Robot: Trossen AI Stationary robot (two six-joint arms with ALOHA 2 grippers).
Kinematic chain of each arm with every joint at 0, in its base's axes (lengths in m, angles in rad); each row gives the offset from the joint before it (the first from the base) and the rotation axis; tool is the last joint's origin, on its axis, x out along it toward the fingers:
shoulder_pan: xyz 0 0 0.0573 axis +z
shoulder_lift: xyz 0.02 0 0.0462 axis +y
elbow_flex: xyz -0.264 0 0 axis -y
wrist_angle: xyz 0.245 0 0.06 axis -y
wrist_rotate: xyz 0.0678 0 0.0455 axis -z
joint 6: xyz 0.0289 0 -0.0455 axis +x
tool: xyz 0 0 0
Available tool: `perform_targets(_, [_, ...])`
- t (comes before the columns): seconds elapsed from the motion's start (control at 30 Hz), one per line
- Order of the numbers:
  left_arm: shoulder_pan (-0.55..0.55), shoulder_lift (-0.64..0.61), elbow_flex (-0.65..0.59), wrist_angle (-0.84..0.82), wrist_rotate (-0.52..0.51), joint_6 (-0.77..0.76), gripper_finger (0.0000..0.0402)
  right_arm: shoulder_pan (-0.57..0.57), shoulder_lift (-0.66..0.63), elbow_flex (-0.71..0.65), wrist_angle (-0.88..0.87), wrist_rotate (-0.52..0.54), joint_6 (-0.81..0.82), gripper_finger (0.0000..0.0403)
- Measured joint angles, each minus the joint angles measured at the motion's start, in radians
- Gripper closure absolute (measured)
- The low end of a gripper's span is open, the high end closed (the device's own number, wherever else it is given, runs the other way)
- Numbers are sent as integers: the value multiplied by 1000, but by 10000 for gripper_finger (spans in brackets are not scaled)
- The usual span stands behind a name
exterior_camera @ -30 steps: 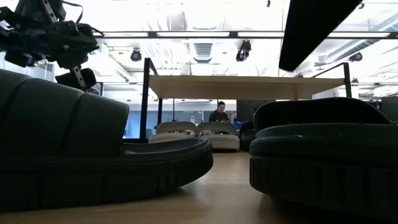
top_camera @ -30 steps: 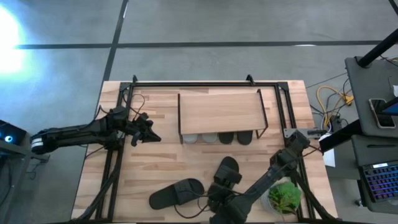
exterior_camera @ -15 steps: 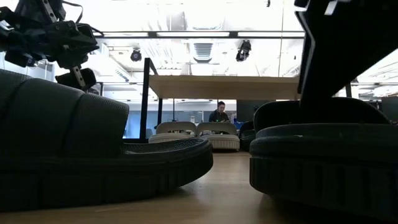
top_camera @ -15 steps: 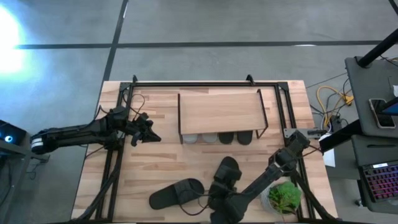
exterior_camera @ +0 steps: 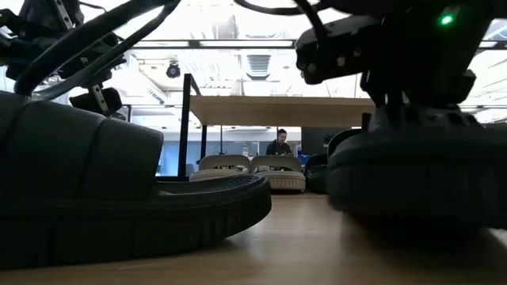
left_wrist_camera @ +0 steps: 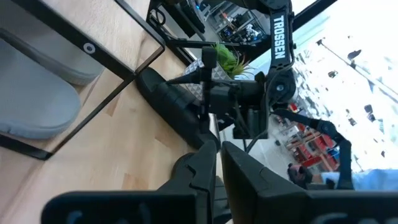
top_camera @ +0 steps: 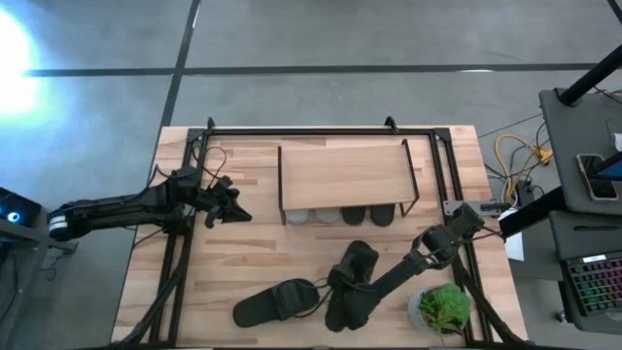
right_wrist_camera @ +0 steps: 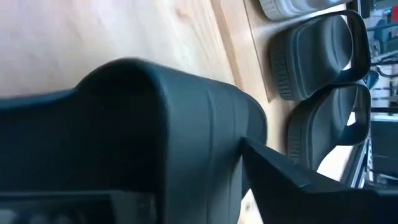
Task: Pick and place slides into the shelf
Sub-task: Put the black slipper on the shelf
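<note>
High view shows the right gripper [top_camera: 342,288] low over the near part of the light wooden tabletop [top_camera: 253,262], its fingers set around the wide strap of a black open-toed slide [top_camera: 352,275] that lies slanted beneath it. The right wrist view has one dark finger [right_wrist_camera: 298,180] pressed against the ribbed strap of that slide [right_wrist_camera: 155,143], so the jaws clasp it. Just to the gripper's left lies a second black slide [top_camera: 275,301], flat on the table and close to the first — whether the two touch cannot be told from above.

Beyond the gripper, toward the far side of the table, stands the low shelf [top_camera: 342,175] with its rectangular light wood top board on thin black metal legs. Under that board four slides sit in a row: two light grey ones [top_camera: 313,215] and, beside them, two black ones [top_camera: 368,215]. The low view shows the grey pair [exterior_camera: 251,169] side by side under the board [exterior_camera: 277,111], with a person [exterior_camera: 279,145] far off in the room behind.

A small green potted plant [top_camera: 444,305] stands to the right of the right arm.

The left gripper [top_camera: 233,210] hangs over the table's left part, well apart from the slides, level with the shelf's front — its fingers [left_wrist_camera: 199,168] are clenched together on nothing.
</note>
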Motion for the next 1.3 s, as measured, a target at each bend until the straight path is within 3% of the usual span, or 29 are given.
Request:
perform_targets(0.2, [0, 0, 0, 0, 0, -9, 389, -2, 0, 1, -4, -12, 15, 363])
perform_targets(0.27, [0, 1, 0, 0, 0, -9, 389, -2, 0, 16, 2, -15, 21, 383])
perform_targets(0.6, [0, 42, -1, 0, 0, -4, 389, 9, -75, 233, 3, 104, -44, 390])
perform_targets(0.7, [0, 56, -1, 0, 0, 22, 389, 21, -121, 314, 4, 219, -193, 390])
perform_targets(0.83, [0, 74, -1, 0, 0, 51, 389, 13, -173, 383, 4, 336, -532, 390])
perform_targets(0.97, [0, 87, -1, 1, -1, 54, 389, -45, -221, 362, 2, 357, -753, 390])
perform_targets(1.13, [0, 84, -1, 2, -1, 54, 389, -151, -311, 285, 3, 504, -954, 390])
perform_targets(1.3, [0, 83, -1, 2, 0, 54, 389, -329, -473, 116, 1, 496, -988, 390])
